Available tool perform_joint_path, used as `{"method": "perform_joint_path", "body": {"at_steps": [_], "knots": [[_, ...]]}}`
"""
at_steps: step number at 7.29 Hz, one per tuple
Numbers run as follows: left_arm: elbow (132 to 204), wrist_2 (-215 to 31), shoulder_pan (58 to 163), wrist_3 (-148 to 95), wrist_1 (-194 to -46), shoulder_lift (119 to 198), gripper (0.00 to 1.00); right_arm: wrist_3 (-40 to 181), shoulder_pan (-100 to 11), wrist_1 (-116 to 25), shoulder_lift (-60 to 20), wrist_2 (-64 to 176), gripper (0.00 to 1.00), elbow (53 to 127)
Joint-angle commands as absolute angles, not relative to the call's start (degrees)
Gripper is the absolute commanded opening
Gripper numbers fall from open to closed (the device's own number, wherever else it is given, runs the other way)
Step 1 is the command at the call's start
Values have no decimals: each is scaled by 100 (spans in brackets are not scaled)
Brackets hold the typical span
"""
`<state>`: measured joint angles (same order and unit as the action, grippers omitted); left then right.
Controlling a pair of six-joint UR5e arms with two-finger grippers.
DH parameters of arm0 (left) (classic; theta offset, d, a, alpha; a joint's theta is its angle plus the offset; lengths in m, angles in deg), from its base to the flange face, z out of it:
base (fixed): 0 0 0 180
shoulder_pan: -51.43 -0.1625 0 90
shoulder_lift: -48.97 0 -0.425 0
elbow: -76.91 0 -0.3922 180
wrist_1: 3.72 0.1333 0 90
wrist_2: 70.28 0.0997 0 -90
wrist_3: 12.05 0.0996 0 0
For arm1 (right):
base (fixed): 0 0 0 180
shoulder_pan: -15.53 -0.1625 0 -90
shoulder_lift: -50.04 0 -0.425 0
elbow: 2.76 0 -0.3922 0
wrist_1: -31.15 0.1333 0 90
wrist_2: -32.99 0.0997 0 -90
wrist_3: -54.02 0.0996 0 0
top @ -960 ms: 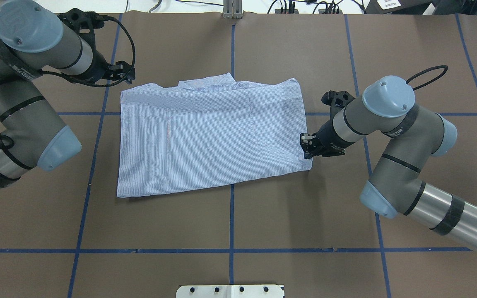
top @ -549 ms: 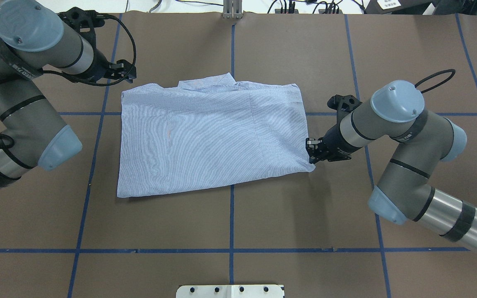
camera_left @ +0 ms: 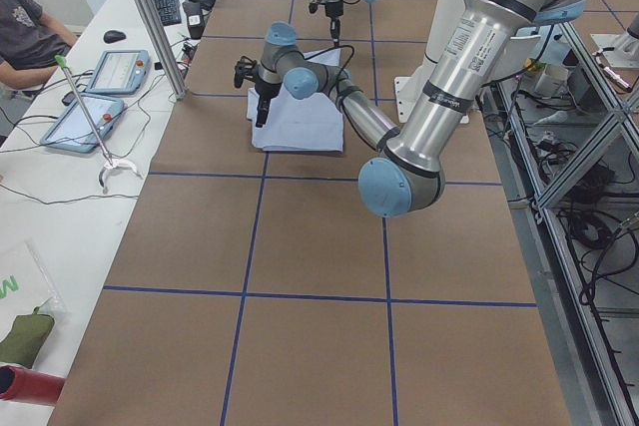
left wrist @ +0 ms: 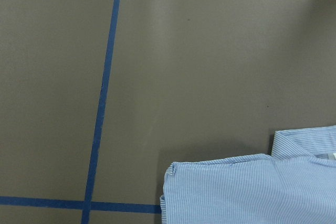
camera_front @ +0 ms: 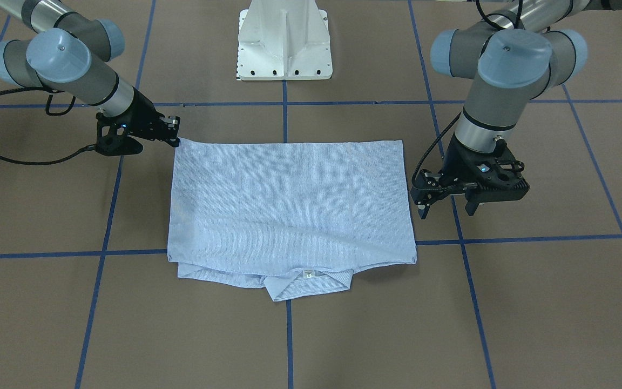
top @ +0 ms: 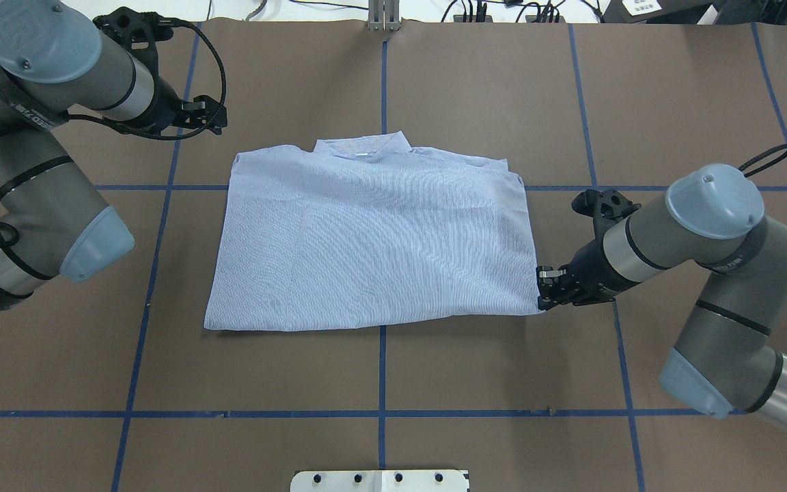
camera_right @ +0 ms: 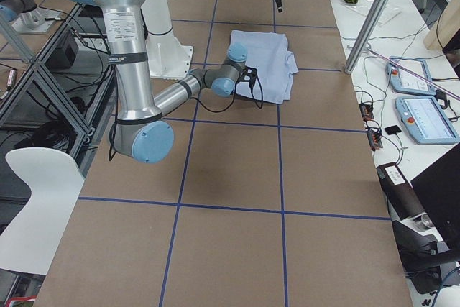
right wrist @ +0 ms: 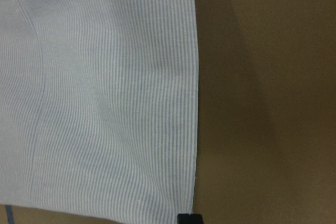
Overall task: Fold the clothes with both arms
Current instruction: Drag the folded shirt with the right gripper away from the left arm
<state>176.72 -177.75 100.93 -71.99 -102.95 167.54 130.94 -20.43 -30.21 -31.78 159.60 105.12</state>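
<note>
Shirt [top: 373,239], light blue with thin white stripes, lying flat and folded in the middle of the brown bench [top: 434,369]. Lying over a crossing of blue tape lines [top: 382,369]. Pointing its collar [top: 363,145] away from the robot, past the far edge of the fold. Showing a small white label [camera_front: 307,274] on the collar in the front view.

Reaching in low with the right arm [top: 708,246] from the robot's right side. Pinching the shirt's near right corner, the one closest to the robot, with the right fingers [top: 542,290]. Looking closed on the cloth there, touching it. Showing only one small black tip [right wrist: 189,217] at the bottom of the right wrist view, right at the corner of the striped cloth. Too little showing there for telling more.

Bending the left arm [top: 38,157] in from the robot's left side. Holding the left fingers [top: 210,116] near the far left corner of the shirt, off to the side and apart from the cloth. Pointing them down, spread wide open, holding nothing. Looking down in the left wrist view on bare bench, a blue line, and the shirt's corner with a bit of collar.

White base [camera_front: 284,43] sitting at the robot's edge of the bench, well apart from the shirt.
</note>
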Motion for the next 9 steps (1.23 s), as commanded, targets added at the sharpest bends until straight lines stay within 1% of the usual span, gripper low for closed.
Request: {"method": "perform_joint_path", "body": {"at_steps": [1, 2, 3, 7, 8, 9], "knots": [[17667, -17768, 10091, -7199, -10294, 16745, 99, 13101, -1858, -3020, -3328, 15946, 0, 10763], [17667, -17768, 10100, -7199, -10294, 16745, 100, 13092, -1814, -3020, -3485, 15964, 0, 10815], [17675, -17768, 10091, -7199, -10294, 16745, 100, 13101, -1622, -3029, -3782, 15964, 0, 11016], [17684, -17768, 10091, -7269, -10294, 16762, 100, 13355, -1077, -3029, -5662, 16358, 0, 12193], [17693, -17760, 10091, -7269, -10294, 16762, 100, 13591, -832, -3029, -5936, 16394, 0, 12352], [17693, -17751, 10091, -7269, -10303, 16762, 100, 13932, -638, -3020, -5973, 16394, 0, 12371]]}}
